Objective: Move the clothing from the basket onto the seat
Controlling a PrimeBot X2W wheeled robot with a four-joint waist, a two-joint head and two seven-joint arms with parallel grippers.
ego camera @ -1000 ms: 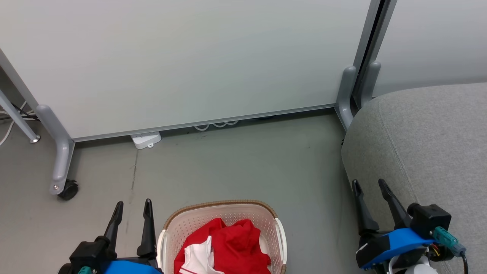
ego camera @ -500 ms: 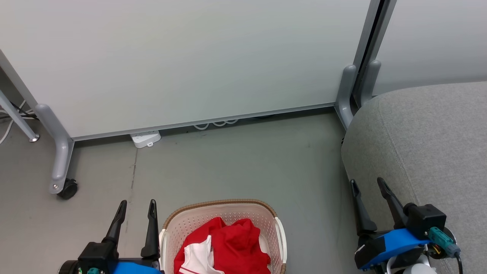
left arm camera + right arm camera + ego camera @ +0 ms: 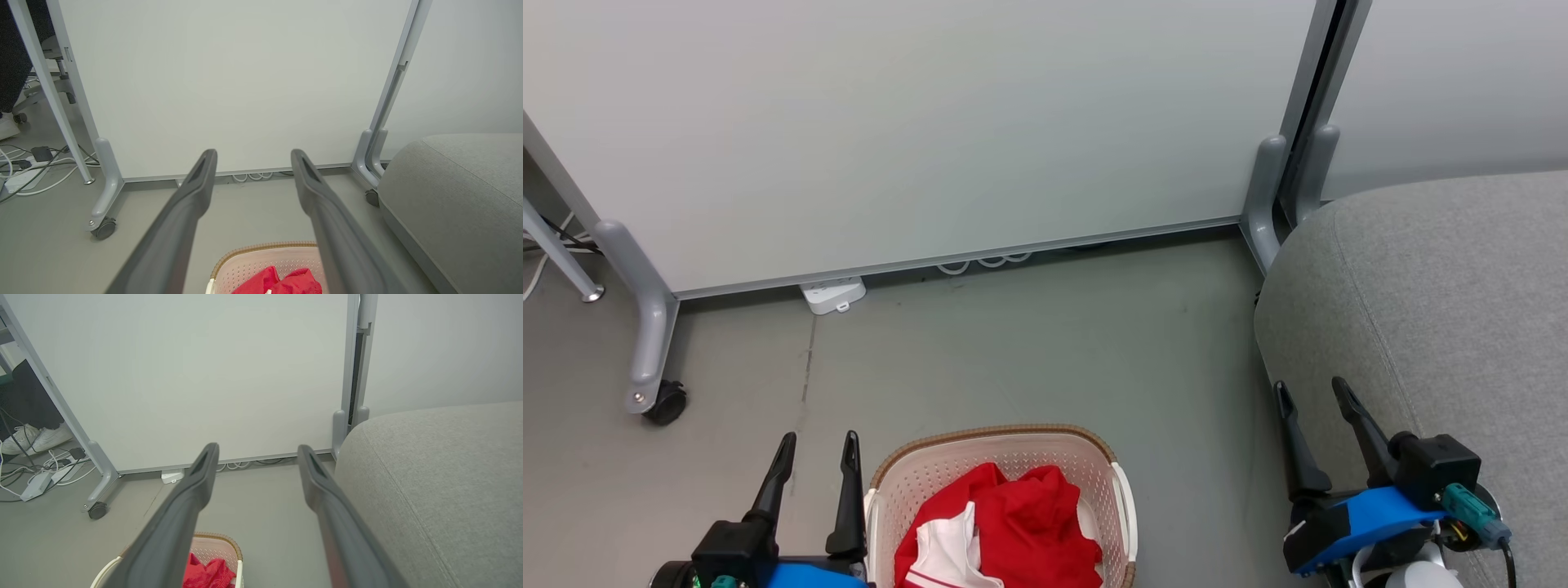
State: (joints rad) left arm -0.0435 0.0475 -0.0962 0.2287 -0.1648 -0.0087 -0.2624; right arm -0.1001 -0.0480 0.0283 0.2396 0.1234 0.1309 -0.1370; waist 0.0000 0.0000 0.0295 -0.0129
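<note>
The cream perforated basket with its brown rim stands on the floor at the bottom centre, holding the crumpled red and white clothing. My left gripper is open just left of the basket, fingers apart and empty. The grey seat fills the right side; my right gripper is open at its left edge, holding nothing. The left wrist view looks past its fingers to the basket and clothing. In the right wrist view the basket lies low left, the seat to the right.
A white partition panel on grey castor legs stands behind the bare floor. A white power strip lies under its lower edge. Cables and a person's white shoes lie at the far left.
The left gripper has barely moved. The right gripper barely moved. Both stay open; the view shifted a little.
</note>
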